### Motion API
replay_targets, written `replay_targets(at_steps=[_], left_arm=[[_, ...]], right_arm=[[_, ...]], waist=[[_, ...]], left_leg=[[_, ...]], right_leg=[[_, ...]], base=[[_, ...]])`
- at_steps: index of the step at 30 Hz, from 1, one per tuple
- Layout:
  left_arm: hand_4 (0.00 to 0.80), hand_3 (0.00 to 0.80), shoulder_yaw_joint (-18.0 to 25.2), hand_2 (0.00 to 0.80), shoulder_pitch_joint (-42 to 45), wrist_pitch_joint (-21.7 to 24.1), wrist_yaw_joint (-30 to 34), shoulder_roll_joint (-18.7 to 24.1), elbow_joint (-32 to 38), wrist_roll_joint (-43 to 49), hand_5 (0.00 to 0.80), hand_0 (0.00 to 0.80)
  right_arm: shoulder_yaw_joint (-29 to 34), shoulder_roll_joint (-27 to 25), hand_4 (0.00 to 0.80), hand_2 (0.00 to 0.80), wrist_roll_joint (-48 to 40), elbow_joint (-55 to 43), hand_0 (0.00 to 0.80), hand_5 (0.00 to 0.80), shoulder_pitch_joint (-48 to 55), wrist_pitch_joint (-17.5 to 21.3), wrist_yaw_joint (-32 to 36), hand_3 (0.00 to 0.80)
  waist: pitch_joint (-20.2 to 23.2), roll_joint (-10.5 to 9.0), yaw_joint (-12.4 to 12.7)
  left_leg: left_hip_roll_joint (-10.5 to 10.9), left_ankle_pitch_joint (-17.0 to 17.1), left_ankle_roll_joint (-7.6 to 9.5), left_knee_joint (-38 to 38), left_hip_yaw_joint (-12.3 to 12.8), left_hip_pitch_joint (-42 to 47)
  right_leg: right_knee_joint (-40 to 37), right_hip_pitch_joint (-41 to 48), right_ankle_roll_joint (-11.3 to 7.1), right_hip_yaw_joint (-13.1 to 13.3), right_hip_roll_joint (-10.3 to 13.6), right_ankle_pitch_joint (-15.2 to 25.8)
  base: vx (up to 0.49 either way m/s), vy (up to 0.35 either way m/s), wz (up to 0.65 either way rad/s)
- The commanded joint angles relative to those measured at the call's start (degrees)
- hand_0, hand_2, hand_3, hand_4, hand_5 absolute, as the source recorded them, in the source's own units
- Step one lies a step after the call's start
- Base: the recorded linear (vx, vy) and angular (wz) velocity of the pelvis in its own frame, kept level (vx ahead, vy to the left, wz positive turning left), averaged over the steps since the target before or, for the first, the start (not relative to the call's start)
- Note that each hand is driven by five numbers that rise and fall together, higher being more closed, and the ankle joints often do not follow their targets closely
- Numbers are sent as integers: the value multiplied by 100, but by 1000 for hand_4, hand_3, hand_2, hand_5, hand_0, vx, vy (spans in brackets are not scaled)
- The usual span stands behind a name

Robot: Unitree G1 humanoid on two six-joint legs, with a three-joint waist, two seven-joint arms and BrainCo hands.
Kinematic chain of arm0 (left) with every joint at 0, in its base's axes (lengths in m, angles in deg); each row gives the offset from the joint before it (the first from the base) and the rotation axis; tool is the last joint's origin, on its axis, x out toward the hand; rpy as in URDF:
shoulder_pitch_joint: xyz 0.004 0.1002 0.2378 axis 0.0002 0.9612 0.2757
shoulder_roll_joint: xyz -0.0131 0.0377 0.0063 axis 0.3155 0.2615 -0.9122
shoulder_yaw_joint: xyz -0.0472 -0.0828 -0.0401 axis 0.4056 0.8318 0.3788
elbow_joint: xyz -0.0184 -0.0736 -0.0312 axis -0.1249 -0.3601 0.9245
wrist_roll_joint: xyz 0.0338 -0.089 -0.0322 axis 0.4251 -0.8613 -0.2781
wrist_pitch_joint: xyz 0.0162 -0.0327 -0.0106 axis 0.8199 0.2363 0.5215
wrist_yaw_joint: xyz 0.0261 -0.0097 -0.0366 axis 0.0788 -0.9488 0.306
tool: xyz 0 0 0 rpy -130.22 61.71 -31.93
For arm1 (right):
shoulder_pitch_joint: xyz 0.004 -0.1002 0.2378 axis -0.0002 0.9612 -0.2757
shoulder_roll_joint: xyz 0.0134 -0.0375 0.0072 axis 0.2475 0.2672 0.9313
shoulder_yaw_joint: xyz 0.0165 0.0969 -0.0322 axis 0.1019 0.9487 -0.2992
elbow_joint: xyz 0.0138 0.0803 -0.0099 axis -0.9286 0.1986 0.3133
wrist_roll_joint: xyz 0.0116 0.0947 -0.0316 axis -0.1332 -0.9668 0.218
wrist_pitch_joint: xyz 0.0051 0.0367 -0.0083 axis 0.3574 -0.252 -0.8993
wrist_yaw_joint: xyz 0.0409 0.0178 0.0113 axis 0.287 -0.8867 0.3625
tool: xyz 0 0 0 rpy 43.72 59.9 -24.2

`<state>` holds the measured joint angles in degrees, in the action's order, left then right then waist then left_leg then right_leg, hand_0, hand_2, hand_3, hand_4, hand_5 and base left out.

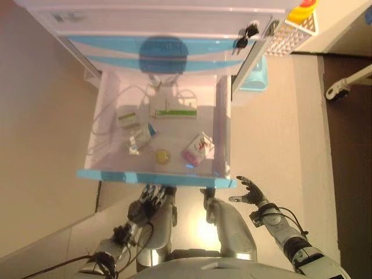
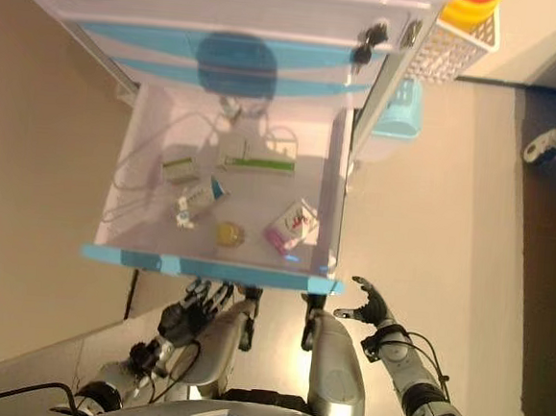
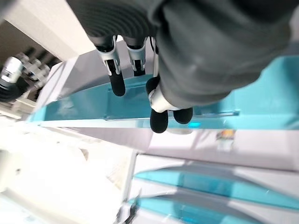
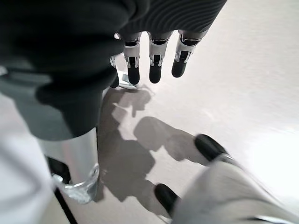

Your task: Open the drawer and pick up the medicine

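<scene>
The cabinet's drawer [image 1: 156,176] stands pulled out, its light blue front nearest me. Inside lie a long green-and-white box [image 1: 173,109], a small green-topped box [image 1: 128,118], a blue-and-white box [image 1: 141,136], a pink-and-white box [image 1: 198,148] and a round yellow item [image 1: 162,156], with a loose white cable. My left hand [image 1: 152,197] is just under the drawer front, fingers partly closed; its fingertips [image 3: 117,85] hook onto the blue panel's edge. Off the drawer's right corner my right hand [image 1: 250,192] hovers over the floor, open and holding nothing.
Keys [image 1: 247,32] hang from the cabinet above the drawer. A white perforated basket [image 1: 293,34] with a yellow-and-red item hangs on its right side, a light blue bin [image 1: 256,75] below it. A white frame [image 1: 346,84] stands at far right.
</scene>
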<state>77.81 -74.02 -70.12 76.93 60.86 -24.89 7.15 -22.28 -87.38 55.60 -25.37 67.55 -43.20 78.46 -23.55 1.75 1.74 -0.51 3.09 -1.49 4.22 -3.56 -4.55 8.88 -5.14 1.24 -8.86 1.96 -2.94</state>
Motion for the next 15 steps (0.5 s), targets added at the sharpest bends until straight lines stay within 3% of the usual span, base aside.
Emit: replay_targets(at_steps=[1, 2, 3, 4, 6, 7, 10, 11, 15], left_arm=[[800, 800, -52, 800, 907, -468, 818, 55, 274, 543, 800, 800], [740, 740, -41, 740, 907, -276, 595, 74, 182, 610, 740, 740], [584, 584, -44, 584, 899, -29, 318, 107, 88, 646, 584, 584], [0, 0, -71, 0, 867, 360, -176, 177, -14, 695, 0, 0], [0, 0, -105, 0, 760, 1183, -1373, 260, -173, 1001, 0, 0], [0, 0, -115, 0, 651, 1380, -1950, 300, -296, 1259, 0, 0], [0, 0, -50, 0, 503, 1887, -2678, 315, -528, 1680, 0, 0], [0, 0, 12, 0, 373, 2435, -3942, 318, -765, 2563, 0, 0], [0, 0, -186, 0, 226, 3012, -5100, 384, -883, 4071, 0, 0]], right_arm=[[128, -101, 0, 0, 247, 114, 0, 0, 206, -21, -143, 0], [142, -95, 0, 0, 321, 218, 0, 0, 208, -96, -169, 0], [145, -86, 0, 0, 410, 309, 0, 0, 212, -177, -207, 0], [124, -81, 0, 0, 538, 407, 0, 0, 219, -336, -291, 0], [103, -72, 0, 0, 668, 522, 0, 0, 233, -588, -396, 0], [103, -46, 0, 0, 709, 620, 0, 0, 230, -753, -488, 0], [137, -19, 0, 0, 736, 760, 0, 0, 237, -985, -619, 0], [249, 35, 0, 0, 844, 970, 0, 0, 311, -1369, -952, 0], [407, -6, 0, 0, 766, 1161, 0, 0, 348, -1628, -1257, 0]], waist=[[385, -329, 264], [436, -323, 270], [490, -319, 273], [574, -318, 270], [697, -324, 258], [769, -329, 251], [890, -338, 240], [1070, -353, 230], [1227, -390, 201]], left_leg=[[317, -654, 191, 564, 128, -102], [320, -655, 193, 540, 114, -57], [324, -652, 194, 505, 93, -5], [333, -648, 204, 455, 75, 59], [339, -644, 210, 382, 46, 169], [351, -636, 215, 350, 18, 219], [368, -639, 219, 305, -13, 305], [403, -639, 233, 233, -49, 430], [418, -652, 238, 117, -55, 613]], right_leg=[[193, 240, -69, -116, 100, -190], [184, 283, -73, -125, 99, -199], [172, 330, -79, -134, 96, -207], [153, 384, -84, -139, 89, -214], [131, 467, -100, -136, 85, -228], [117, 513, -105, -135, 84, -232], [77, 605, -107, -129, 73, -243], [5, 727, -122, -93, 63, -231], [-117, 878, -162, -24, 43, -188]], base=[[93, -6, 15], [85, -2, 6], [108, -3, 12], [112, -5, 15], [108, -9, 12], [104, -11, 6], [98, -4, 1], [133, 3, -2], [84, -5, 3]])
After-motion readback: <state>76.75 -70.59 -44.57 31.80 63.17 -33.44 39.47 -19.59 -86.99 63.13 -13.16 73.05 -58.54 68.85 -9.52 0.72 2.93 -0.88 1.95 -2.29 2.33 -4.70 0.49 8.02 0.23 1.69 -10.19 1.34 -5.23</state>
